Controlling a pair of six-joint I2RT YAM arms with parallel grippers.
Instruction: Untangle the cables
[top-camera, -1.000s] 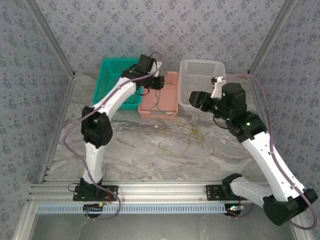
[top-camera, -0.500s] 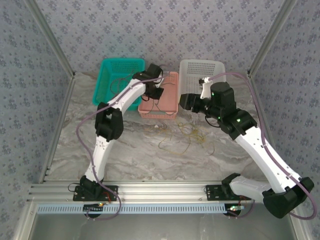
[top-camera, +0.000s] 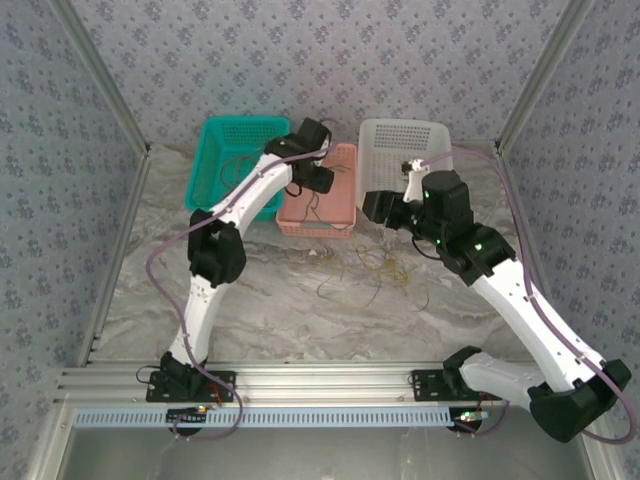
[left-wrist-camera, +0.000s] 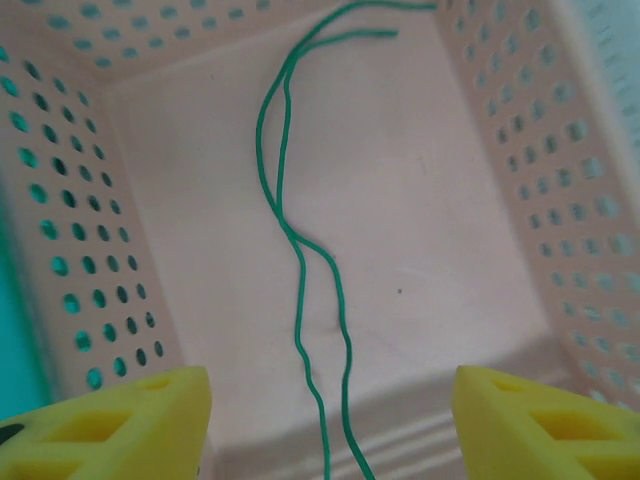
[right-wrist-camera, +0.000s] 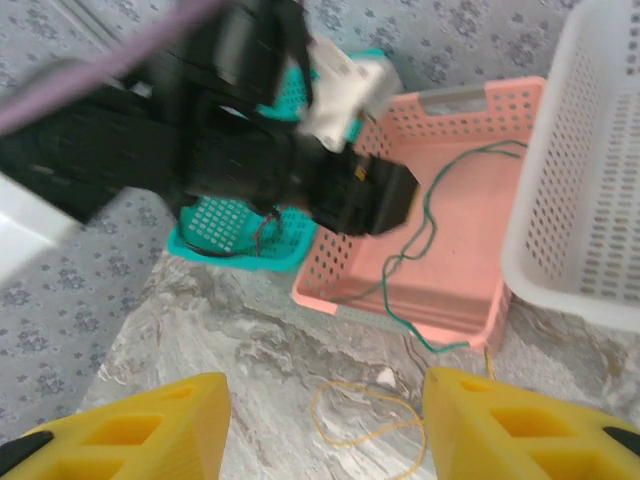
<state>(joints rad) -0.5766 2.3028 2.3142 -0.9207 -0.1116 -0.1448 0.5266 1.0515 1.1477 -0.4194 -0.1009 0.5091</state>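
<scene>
Yellow cables (top-camera: 378, 268) lie tangled just before the pink basket (top-camera: 300, 228), nearest my right gripper (right-wrist-camera: 325, 425) (jaws wide, empty); my left gripper (left-wrist-camera: 330, 425) gapes over the green cable (left-wrist-camera: 290, 230).

green cable (left-wrist-camera: 300, 248): cut off at bottom edge | left arm (right-wrist-camera: 200, 140): blurred

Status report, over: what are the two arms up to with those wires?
Left gripper open over pink basket, green cable lying loose inside. Right gripper open above table, holding nothing. Yellow cables tangled on table. No obstruction seen.
</scene>
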